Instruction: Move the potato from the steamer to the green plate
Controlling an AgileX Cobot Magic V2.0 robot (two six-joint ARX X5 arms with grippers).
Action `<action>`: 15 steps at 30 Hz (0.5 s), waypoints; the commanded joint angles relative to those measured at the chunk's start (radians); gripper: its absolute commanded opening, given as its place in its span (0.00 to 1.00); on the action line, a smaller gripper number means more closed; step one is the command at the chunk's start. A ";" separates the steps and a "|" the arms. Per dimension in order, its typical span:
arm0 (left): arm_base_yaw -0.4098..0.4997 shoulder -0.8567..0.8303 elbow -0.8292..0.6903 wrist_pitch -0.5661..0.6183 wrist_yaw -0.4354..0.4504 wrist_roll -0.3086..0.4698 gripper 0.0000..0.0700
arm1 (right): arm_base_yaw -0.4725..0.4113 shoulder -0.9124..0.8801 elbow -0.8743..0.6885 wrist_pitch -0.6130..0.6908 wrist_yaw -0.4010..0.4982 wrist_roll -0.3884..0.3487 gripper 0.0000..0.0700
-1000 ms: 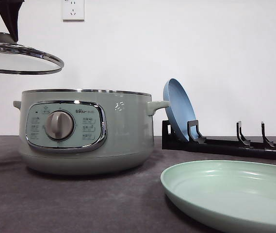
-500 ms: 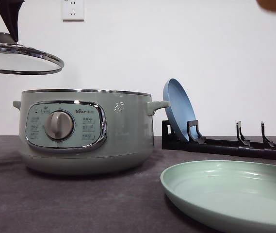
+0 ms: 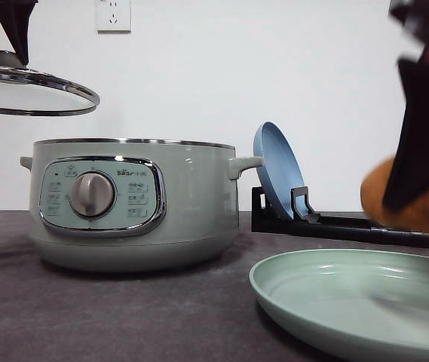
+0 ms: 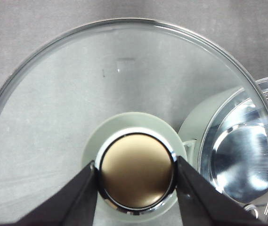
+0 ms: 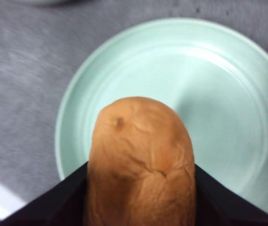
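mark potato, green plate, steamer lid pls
potato [image 5: 141, 160], right wrist view, its wrinkled upper face.
green plate [image 3: 304, 265], front view, left rim.
steamer lid [image 4: 77, 94], left wrist view, the glass pane.

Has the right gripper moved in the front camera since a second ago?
Yes. The right gripper, shut on the potato, has come down into view at the right edge, now hanging above the green plate and beside the blue plate.
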 commanded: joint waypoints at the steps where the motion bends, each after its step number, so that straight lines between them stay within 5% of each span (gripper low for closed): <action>1: 0.000 -0.002 0.047 0.026 0.004 0.012 0.00 | 0.006 0.035 -0.001 0.038 0.004 0.012 0.30; 15: 0.000 -0.002 0.047 0.026 0.004 0.012 0.00 | 0.006 0.297 -0.001 0.212 0.029 -0.016 0.30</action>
